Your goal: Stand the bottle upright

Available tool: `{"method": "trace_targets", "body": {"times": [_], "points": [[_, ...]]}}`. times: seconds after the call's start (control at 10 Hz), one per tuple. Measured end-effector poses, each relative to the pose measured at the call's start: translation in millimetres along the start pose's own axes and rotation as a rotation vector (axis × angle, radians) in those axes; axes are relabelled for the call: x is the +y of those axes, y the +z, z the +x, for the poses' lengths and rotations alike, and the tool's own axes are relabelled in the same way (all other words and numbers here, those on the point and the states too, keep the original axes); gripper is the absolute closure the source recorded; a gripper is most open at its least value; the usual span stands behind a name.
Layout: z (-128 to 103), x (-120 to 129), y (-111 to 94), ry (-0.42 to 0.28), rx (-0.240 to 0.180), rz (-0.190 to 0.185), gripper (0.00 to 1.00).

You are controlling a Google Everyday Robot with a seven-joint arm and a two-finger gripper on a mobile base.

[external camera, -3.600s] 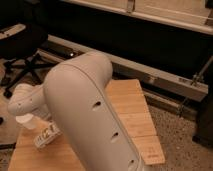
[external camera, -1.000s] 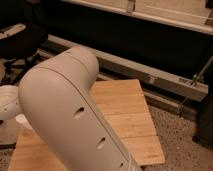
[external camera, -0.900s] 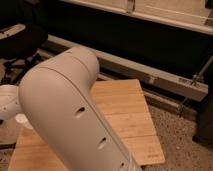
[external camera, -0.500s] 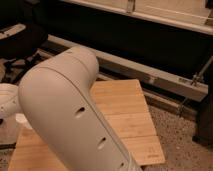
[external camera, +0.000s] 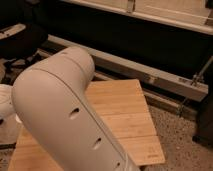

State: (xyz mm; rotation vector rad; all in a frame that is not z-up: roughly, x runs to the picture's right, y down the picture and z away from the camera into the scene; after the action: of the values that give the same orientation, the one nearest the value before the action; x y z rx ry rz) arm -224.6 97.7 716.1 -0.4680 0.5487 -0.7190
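Observation:
The bottle is hidden; my own large white arm link (external camera: 65, 115) fills the left and middle of the camera view and covers the part of the wooden table (external camera: 125, 107) where it lay. My gripper is at the far left edge behind that link; only a rounded white part of it (external camera: 6, 104) shows, well above the table's left side. A small pale bit (external camera: 19, 119) peeks out beside the link; I cannot tell what it is.
The light wooden table has its right and front edges in view, over speckled floor (external camera: 185, 142). A dark office chair (external camera: 20, 37) stands at the back left. A long metal rail (external camera: 150, 75) runs along the dark wall behind the table.
Since 3.6 s ago my arm has swung left and toward the camera, covering the bottle that then showed at the table's left. Over the last second my arm has moved a little further left.

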Motion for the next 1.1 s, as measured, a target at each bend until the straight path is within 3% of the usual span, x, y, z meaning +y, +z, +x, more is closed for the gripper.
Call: {"method": "trace_targets", "body": {"times": [0.5, 0.7, 0.8, 1.1], "points": [[-3.1, -1.8, -3.7, -0.019, 0.036, 0.014, 0.69], [-4.2, -2.7, -7.3, -0.024, 0.055, 0.024, 0.84], [-3.5, -3.0, -8.0, -0.024, 0.062, 0.026, 0.88], [-2.2, -3.3, -8.6, -0.022, 0.067, 0.028, 0.88]]}}
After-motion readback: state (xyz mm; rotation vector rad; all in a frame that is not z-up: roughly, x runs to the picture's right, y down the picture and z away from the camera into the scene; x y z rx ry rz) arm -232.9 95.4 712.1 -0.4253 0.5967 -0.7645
